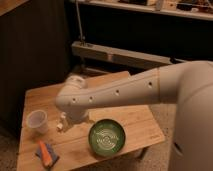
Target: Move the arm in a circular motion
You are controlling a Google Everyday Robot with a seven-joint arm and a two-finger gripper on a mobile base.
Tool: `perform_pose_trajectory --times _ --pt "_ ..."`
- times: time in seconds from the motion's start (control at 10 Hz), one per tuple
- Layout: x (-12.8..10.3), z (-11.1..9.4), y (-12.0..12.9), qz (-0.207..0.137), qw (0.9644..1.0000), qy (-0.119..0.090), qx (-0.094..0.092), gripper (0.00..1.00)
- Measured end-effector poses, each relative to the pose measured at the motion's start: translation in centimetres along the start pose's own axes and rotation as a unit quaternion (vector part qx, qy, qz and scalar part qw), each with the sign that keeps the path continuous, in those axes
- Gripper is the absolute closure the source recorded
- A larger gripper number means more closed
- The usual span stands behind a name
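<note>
The arm [130,90] is large, glossy and white, with a row of small dark holes. It reaches from the right edge across the wooden table [135,115] to a rounded joint [74,97] above the table's left middle. A thicker white segment [192,120] fills the right side. The gripper is partly in view below the arm's rounded end.
A green bowl [106,136] sits at the table's front, just below the arm. A clear plastic cup [37,120] stands at the left. An orange and blue object [46,154] lies at the front left. A white tube's end [62,123] peeks out under the joint. A metal rail [120,54] runs behind.
</note>
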Motion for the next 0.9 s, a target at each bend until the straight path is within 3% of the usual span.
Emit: perform_pose_trajectory --times 0.2,0.5,0.7,0.9 --pt "3.4 0.3 -2.7 -0.024 0.9997 0.005 -0.008 0.2" --pt "9.8 -0.7 -3.9 -0.032 0.9988 0.03 -0.02 0.2" --pt "14.0 -1.8 -2.1 -0.023 0.9983 0.047 -0.026 0.2" --pt "18.0 -3.6 2.0 -0.003 0.9973 0.068 -0.028 0.2"
